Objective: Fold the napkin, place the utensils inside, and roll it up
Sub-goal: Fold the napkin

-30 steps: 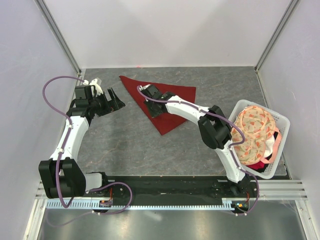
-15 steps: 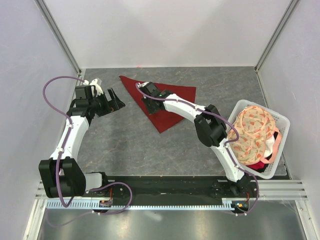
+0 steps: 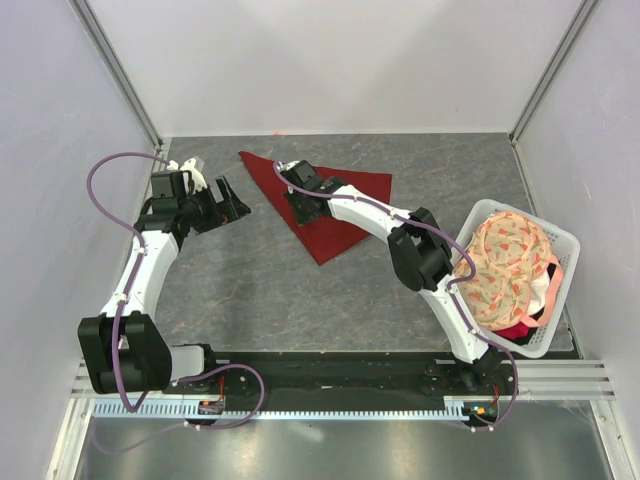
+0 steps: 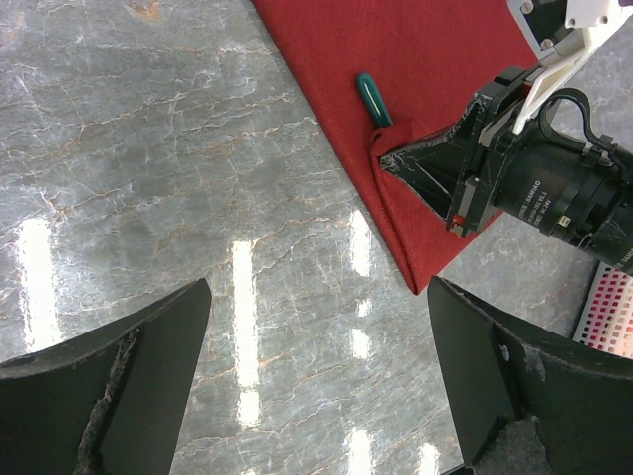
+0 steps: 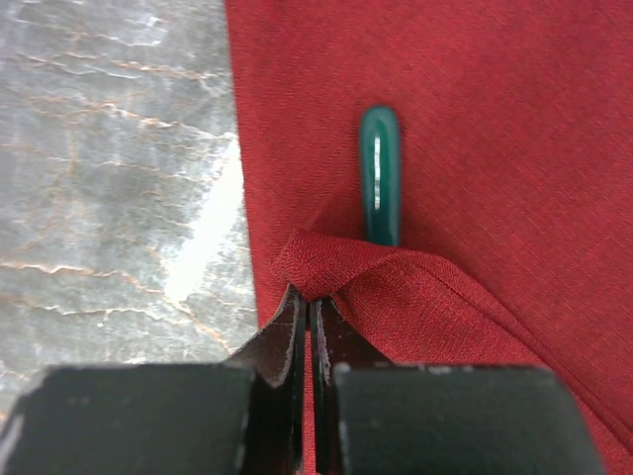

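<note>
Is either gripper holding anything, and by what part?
The right gripper pinches the napkin by a raised fold at its edge, over the spoon. The left gripper is open, empty.

On the napkin (image 5: 475,119), the spoon (image 5: 380,173), partly under a fold; basket (image 3: 562,236) at the table (image 3: 260,290)'s right.

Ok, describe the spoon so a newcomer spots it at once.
Find the dark red napkin at the far middle of the table. Near its left edge, the right gripper pinches a fold over the spoon. Only its handle shows: a slim, glossy dark green stub against red cloth.
</note>
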